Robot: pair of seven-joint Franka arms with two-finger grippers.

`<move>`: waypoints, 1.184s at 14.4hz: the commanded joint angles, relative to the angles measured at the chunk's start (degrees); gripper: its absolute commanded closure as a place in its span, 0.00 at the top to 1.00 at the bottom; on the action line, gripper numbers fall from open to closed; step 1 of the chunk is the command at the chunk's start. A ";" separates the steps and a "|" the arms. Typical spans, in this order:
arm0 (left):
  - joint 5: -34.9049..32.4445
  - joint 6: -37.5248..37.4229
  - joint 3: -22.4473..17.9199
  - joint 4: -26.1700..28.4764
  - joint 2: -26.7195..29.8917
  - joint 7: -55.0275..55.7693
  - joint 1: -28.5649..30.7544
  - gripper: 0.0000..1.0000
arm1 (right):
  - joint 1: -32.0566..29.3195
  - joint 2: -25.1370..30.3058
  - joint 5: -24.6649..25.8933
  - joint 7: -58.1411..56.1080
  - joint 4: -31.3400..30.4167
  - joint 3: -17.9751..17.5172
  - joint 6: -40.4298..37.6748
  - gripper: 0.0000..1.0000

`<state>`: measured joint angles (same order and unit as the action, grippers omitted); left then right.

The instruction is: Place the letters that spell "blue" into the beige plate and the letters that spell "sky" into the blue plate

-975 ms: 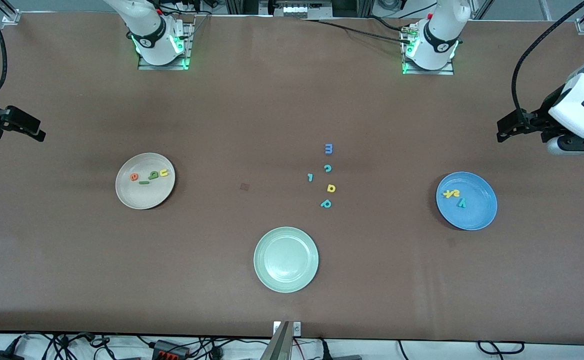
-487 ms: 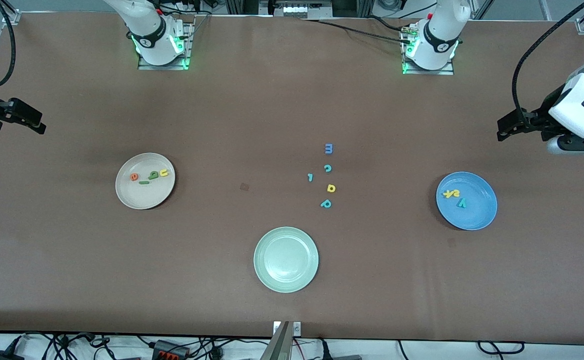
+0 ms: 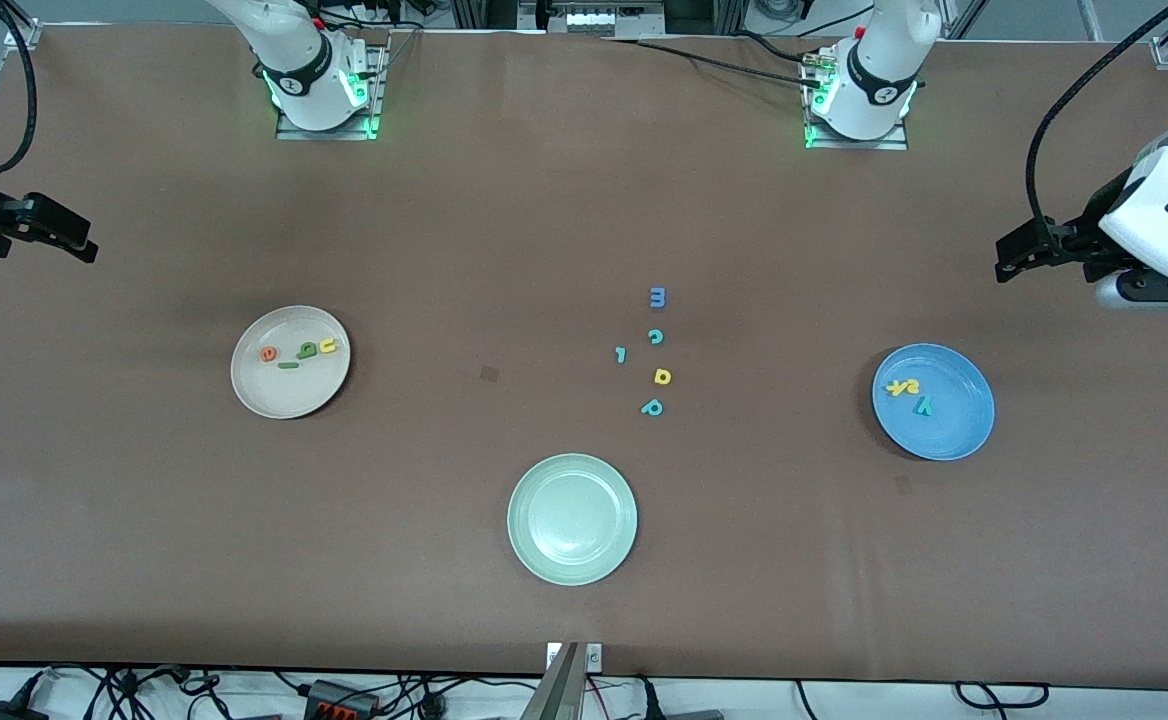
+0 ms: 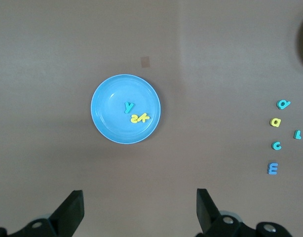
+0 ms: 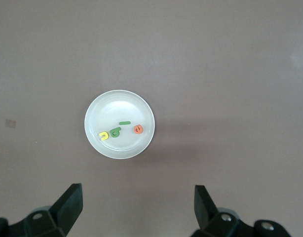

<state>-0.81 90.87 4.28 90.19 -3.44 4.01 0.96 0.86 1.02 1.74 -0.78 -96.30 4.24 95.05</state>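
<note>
Right gripper (image 3: 39, 228) shifted slightly at table edge, we see both open, left gripper (image 3: 1029, 255) waiting; 4 letters (image 3: 299, 350) in beige plate (image 3: 289, 395), 3 letters (image 3: 912, 395) in blue plate (image 3: 959, 430).

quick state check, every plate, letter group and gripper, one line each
beige plate: holds the "blue" letters
blue plate: holds the "sky" letters
pale green plate: nothing in it
spare letters: loose on the table, between the plates
left gripper: open, holds nothing, up over the table's end
right gripper: open, holds nothing, up over its end of the table
</note>
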 commanded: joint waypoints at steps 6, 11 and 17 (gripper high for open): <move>-0.50 -1.48 -0.06 -1.69 -0.60 -0.31 0.00 1.00 | -0.42 1.00 0.81 -0.62 -1.70 -0.54 -0.22 1.00; -0.42 -0.87 -0.06 -1.87 -0.69 -0.58 0.00 1.00 | -1.13 0.91 0.73 -0.54 -1.61 -0.11 -1.00 1.00; -0.33 -0.96 -0.15 -1.78 -0.69 -0.93 0.00 1.00 | -2.09 1.09 0.81 -0.71 -1.52 0.51 -1.36 1.00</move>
<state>-0.81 90.84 4.25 90.11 -3.44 3.99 0.97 -0.42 1.02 1.80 -0.78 -97.16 5.14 94.32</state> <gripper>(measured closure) 0.000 0.000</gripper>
